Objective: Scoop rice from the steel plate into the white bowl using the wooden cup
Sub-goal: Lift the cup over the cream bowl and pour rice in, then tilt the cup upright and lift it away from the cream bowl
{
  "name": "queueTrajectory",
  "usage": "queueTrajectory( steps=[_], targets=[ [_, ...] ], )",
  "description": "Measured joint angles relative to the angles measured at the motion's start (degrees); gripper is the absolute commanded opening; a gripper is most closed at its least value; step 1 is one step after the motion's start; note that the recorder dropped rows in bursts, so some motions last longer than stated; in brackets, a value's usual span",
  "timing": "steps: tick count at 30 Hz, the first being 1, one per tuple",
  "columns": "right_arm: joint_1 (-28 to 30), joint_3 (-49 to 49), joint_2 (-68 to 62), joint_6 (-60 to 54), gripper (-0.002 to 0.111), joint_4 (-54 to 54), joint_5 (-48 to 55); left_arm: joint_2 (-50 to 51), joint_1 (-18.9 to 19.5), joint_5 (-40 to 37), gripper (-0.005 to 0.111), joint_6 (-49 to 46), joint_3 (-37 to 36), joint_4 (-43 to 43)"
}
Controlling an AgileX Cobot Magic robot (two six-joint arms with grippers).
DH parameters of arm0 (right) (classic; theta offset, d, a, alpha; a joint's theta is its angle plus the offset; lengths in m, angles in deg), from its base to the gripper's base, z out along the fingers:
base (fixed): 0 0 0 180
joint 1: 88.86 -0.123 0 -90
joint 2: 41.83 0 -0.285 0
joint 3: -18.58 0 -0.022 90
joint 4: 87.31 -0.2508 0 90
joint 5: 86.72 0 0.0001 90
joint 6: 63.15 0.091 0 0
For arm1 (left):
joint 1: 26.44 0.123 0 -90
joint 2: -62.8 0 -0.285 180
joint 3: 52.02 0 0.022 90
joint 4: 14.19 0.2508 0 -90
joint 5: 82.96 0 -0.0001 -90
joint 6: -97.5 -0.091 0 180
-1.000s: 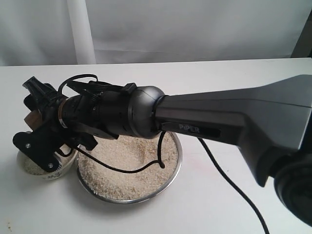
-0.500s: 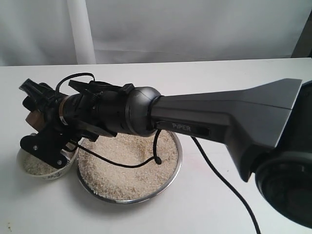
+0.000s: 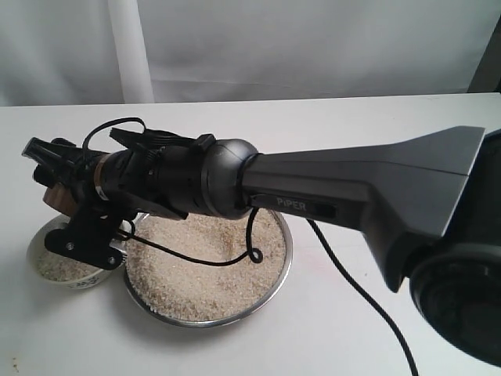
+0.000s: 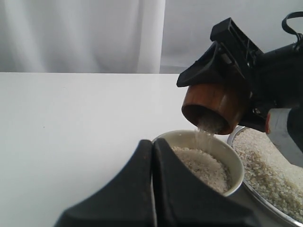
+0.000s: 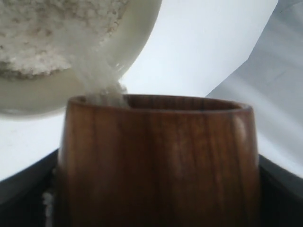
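My right gripper (image 3: 48,182) reaches across to the left and is shut on the reddish-brown wooden cup (image 3: 56,196). The cup (image 4: 215,105) is tipped mouth-down above the white bowl (image 4: 233,166), and a thin stream of rice (image 4: 203,134) falls from it onto the heap inside. In the right wrist view the cup (image 5: 158,161) fills the frame, with the bowl (image 5: 57,92) beyond its lip. The steel plate (image 3: 286,249) holds a wide bed of rice (image 3: 207,274) just right of the bowl (image 3: 78,279). My left gripper (image 4: 152,143) is shut and holds nothing, close in front of the bowl.
The right arm's long grey forearm (image 3: 368,188) spans the scene above the plate, and its black cable (image 3: 356,274) trails over the white table (image 3: 329,329). A white curtain (image 3: 313,47) hangs behind the table.
The right gripper has shifted left and rolled further over the bowl, tipping the cup more. The wrist bracket has swung to the right, and more of the bowl shows.
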Motion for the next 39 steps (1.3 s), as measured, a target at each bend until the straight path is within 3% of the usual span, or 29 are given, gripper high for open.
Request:
queueTrajectory(
  steps=[11, 20, 32, 39],
  targets=[
    [0.0, 0.0, -0.1, -7.5, 0.000, 0.1, -3.4, 0.0, 0.0, 0.0, 0.000, 0.0, 0.0, 0.0],
    [0.0, 0.0, -0.1, -5.1, 0.000, -1.0, -4.7, 0.0, 0.0, 0.0, 0.000, 0.0, 0.0, 0.0],
    [0.0, 0.0, -0.2, 40.9, 0.000, -1.6, -4.0, 0.0, 0.0, 0.0, 0.000, 0.0, 0.0, 0.0],
    [-0.7, 0.0, 2.5, 60.0, 0.000, 2.8, 8.4, 0.0, 0.0, 0.0, 0.000, 0.0, 0.0, 0.0]
  ],
)
